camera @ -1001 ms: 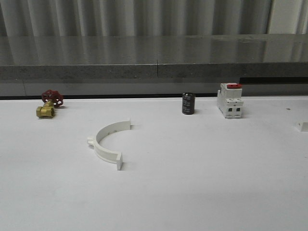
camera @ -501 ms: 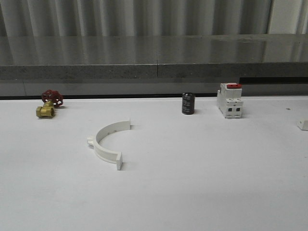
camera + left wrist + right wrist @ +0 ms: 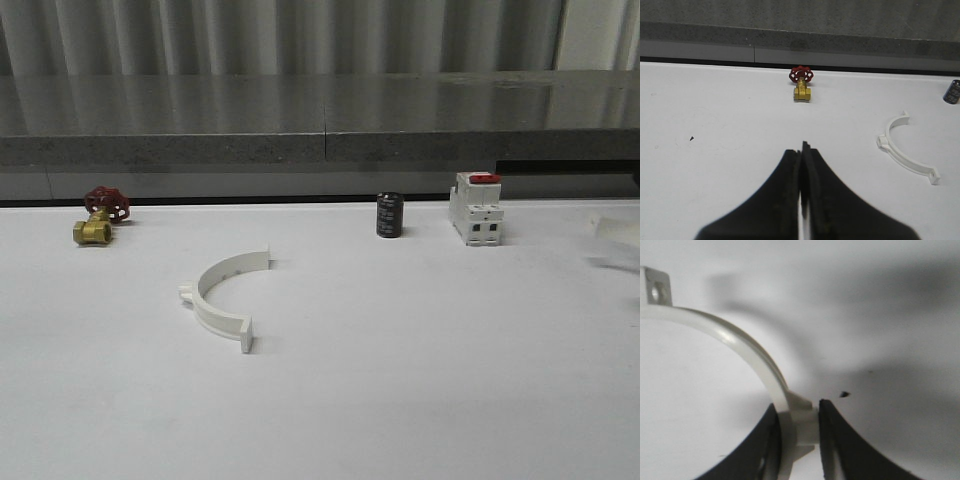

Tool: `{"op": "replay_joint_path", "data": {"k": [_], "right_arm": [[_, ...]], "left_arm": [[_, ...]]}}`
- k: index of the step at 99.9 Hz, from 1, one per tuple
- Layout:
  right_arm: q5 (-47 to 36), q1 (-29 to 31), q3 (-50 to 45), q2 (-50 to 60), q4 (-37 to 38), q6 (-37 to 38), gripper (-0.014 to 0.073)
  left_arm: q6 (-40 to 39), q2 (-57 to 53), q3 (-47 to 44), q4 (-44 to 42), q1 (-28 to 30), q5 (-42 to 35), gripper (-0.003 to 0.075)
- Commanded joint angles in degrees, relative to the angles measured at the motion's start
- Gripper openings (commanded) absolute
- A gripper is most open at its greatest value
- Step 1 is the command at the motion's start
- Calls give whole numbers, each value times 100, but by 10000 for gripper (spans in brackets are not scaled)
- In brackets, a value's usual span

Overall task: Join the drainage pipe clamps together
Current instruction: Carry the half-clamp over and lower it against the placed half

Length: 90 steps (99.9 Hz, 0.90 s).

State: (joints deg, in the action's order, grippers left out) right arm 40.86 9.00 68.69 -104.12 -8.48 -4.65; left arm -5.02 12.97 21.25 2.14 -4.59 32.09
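One white drainage pipe clamp (image 3: 222, 294) lies flat on the white table, left of centre, its open side facing right; the left wrist view has it as an arc (image 3: 905, 155) off to the side. My left gripper (image 3: 801, 150) hovers over bare table, shut with nothing in it. A second clamp half (image 3: 740, 342) is held by my right gripper (image 3: 797, 412), which is shut on the boss at the arc's middle. Its end tab (image 3: 656, 287) with a hole sticks out free. In the front view a blurred white shape (image 3: 612, 228) sits at the right edge.
A brass valve with a red handwheel (image 3: 100, 215) stands at the back left. A black cylinder (image 3: 390, 215) and a white breaker with a red switch (image 3: 476, 210) stand at the back right. A grey ledge (image 3: 320, 130) runs behind the table.
The white piece at the front view's right edge has risen from the table and is now blurred. The clamp on the table has not moved.
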Motion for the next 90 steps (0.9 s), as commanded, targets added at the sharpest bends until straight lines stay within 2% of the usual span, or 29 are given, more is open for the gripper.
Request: {"op": "replay_joint_path", "data": {"k": [1, 21, 49, 58, 90], "right_arm": [[93, -401, 191, 528, -123, 308, 20], [-31, -1590, 237, 723, 151, 1636, 20], [-202, -3150, 562, 401, 1493, 3916, 20], [-82, -3423, 796, 129, 1827, 4242, 19], [170, -3922, 1618, -697, 1834, 4479, 19]], "left_arm": [[-13, 67, 137, 8, -1, -449, -20], [-13, 67, 137, 8, -1, -449, -20], [-13, 67, 137, 8, -1, -449, -20], [-13, 67, 137, 8, -1, -449, -20], [-13, 67, 137, 8, -1, -449, -20]]}}
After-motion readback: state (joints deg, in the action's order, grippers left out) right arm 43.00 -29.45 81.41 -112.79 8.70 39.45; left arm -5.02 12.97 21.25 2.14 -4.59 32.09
